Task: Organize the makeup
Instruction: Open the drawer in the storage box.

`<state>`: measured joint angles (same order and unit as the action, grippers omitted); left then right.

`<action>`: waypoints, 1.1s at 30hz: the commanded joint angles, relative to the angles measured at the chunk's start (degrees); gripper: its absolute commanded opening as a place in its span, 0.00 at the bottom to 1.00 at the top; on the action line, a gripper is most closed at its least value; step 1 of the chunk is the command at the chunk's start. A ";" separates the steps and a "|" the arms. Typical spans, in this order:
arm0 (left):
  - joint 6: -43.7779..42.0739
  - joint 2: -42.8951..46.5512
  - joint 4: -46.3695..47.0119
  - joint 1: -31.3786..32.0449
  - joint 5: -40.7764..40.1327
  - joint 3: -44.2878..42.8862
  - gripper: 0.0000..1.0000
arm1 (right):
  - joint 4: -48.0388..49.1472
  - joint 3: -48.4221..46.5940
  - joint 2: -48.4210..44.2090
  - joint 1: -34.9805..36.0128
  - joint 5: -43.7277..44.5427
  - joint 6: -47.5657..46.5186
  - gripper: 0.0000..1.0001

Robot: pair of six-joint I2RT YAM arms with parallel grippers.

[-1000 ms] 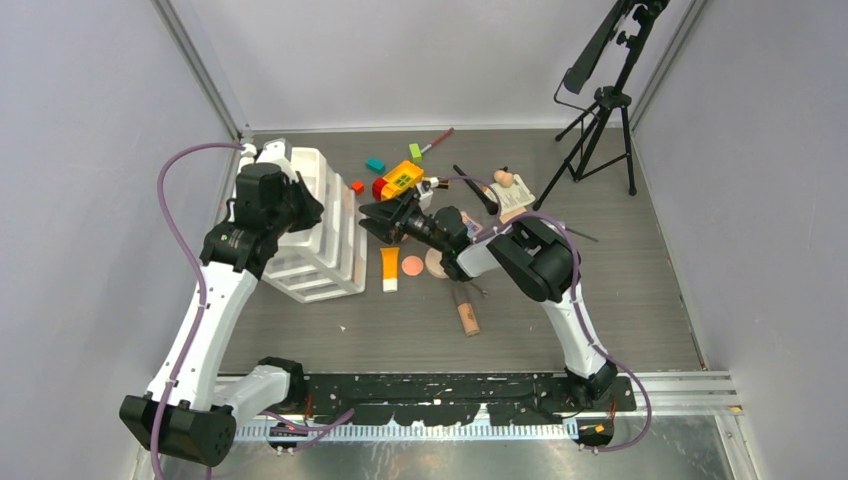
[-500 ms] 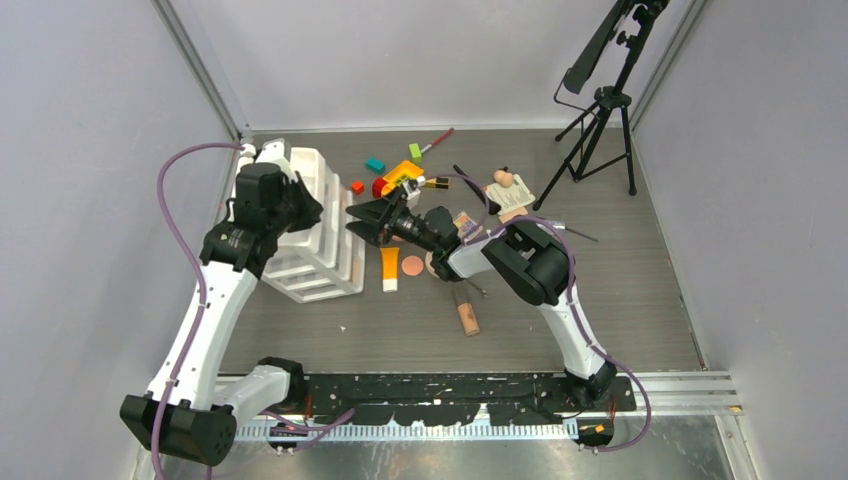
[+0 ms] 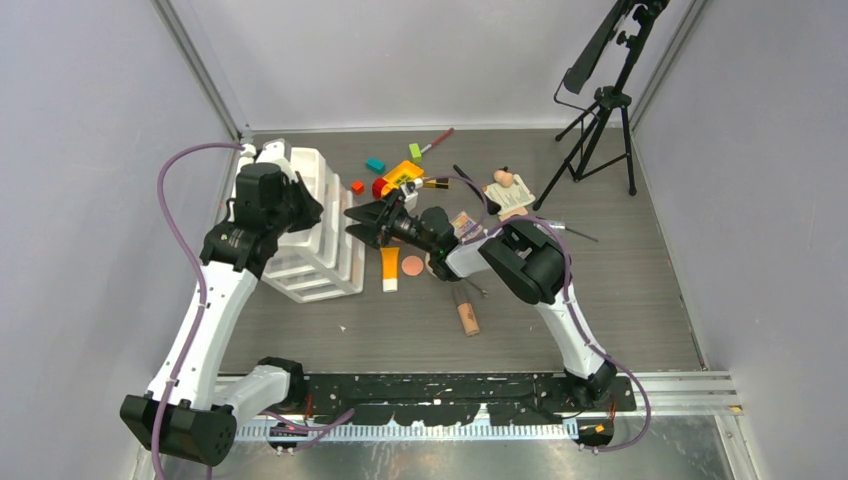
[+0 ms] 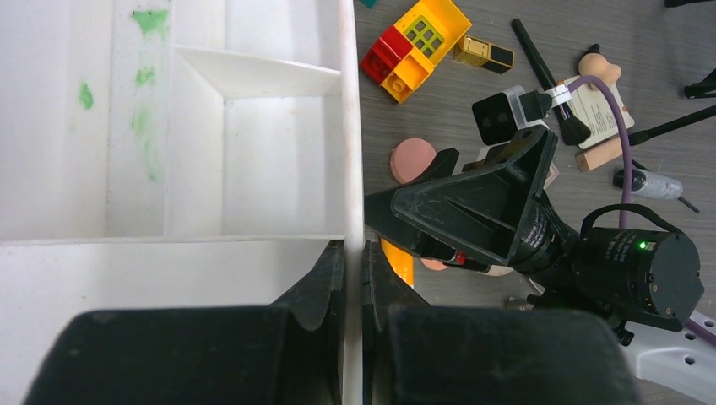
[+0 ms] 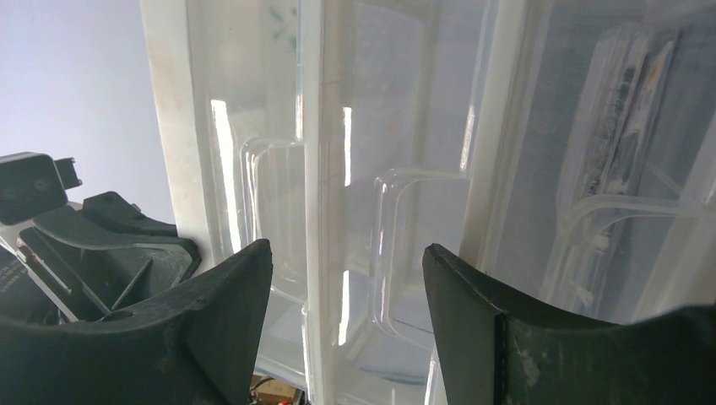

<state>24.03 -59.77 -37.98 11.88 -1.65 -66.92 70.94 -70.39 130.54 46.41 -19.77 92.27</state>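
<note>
While left claw [image 4: 353, 253] clamps the organizer [image 4: 349, 126] wall, right claw [image 3: 358, 228] gapes empty — orange tube [image 3: 389, 267] just beside.

The surface [image 3: 400, 335] is a grey, wood-grained board. A white organizer [image 3: 318, 235] stands at its left. Just right of the organizer lie an orange tube [image 3: 389, 268] and a pink compact [image 3: 412, 265]. A beige tube [image 3: 466, 312] lies nearer the front. Toward the back lie a toy brick [image 3: 400, 177], teal block [image 3: 375, 164], red block [image 3: 357, 186], green block [image 3: 414, 151], red pencil [image 3: 437, 140], lipstick [image 3: 437, 183] and brush [image 3: 468, 182]. A tripod [image 3: 602, 108] stands back right.
</note>
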 commanded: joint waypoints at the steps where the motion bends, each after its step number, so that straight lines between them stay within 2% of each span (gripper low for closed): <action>1: 0.48 1.69 8.23 -0.10 0.57 -0.95 0.00 | 4.21 -3.00 0.94 0.69 -0.50 1.52 0.71; 11: 0.75 1.45 8.26 -0.10 0.66 -0.50 0.00 | 11.38 -5.02 2.35 1.13 -0.40 6.40 0.67; 33: -0.17 0.99 6.05 -0.10 -4.19 0.01 0.00 | 11.66 0.84 -6.88 -0.90 0.70 5.06 0.63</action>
<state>24.71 -59.70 -36.99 11.90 -2.92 -66.39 76.14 -69.71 130.47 46.17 -19.35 97.60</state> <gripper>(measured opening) 0.049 0.636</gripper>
